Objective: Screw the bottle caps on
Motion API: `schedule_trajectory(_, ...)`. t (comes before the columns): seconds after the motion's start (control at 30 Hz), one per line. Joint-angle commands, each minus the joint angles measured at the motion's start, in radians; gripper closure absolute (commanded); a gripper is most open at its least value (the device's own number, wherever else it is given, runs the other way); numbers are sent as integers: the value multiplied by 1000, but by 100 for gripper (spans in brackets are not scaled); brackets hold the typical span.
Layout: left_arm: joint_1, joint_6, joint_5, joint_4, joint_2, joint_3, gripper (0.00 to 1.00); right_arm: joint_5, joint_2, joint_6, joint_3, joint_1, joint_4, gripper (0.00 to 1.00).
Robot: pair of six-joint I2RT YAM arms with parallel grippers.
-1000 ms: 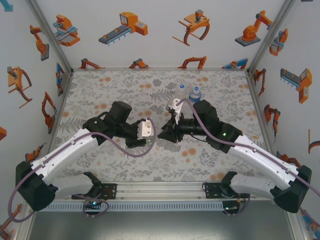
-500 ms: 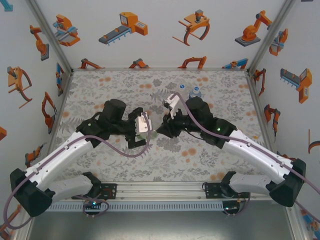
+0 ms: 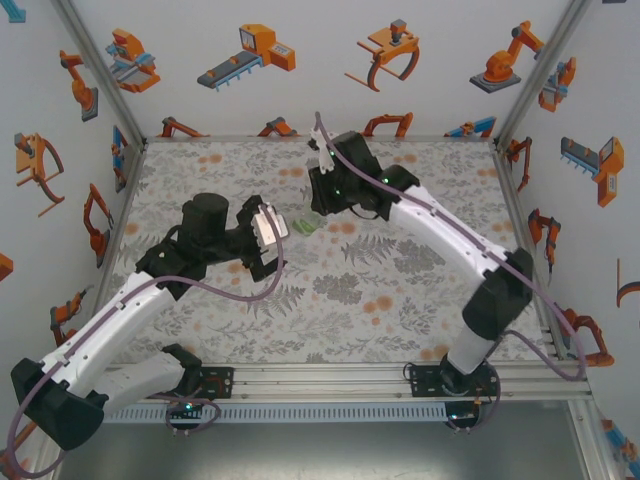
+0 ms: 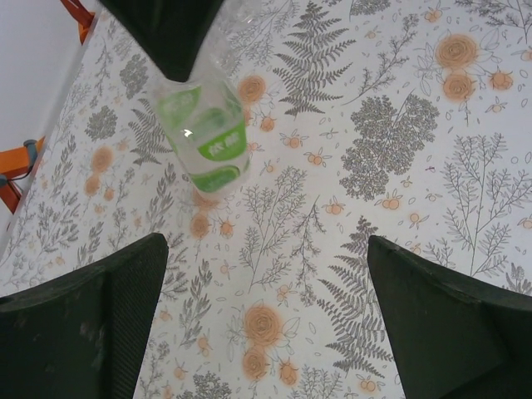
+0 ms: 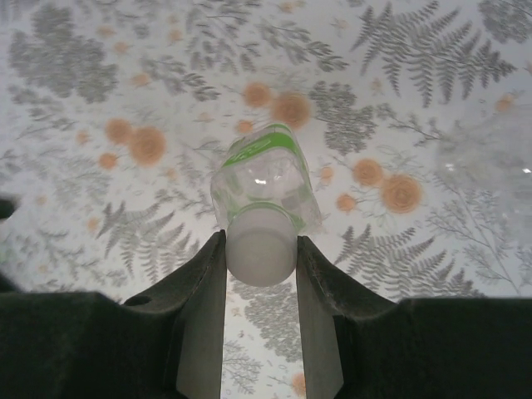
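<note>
Green-tinted transparent plastic bottle (image 4: 206,137) looks nearly finished to me: my left gripper (image 4: 266,249) stands wide open left of it, clear of it, it is over the far middle of the floral table (image 3: 400,300), and my right gripper (image 5: 260,249) pinches its small white round plastic cap (image 5: 261,237), whose tightness I cannot confirm.

Robot test cell, aluminium frame (image 3: 320,380), robot-print walls (image 3: 320,100), floral tabletop (image 3: 400,300)

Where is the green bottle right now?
Near the middle of the table in the top view, the green bottle is held by its cap in the right gripper, just right of the open left gripper.
</note>
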Motion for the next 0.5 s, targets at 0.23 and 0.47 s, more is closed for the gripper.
schedule_trajectory(0.23,6,-14,47,5,16,4,3,108,335,-60,421,-98,-290,100)
schedule_trajectory(0.47,7,0,53,-18,41,14,3,113,472,-100,572,-122,-304,100)
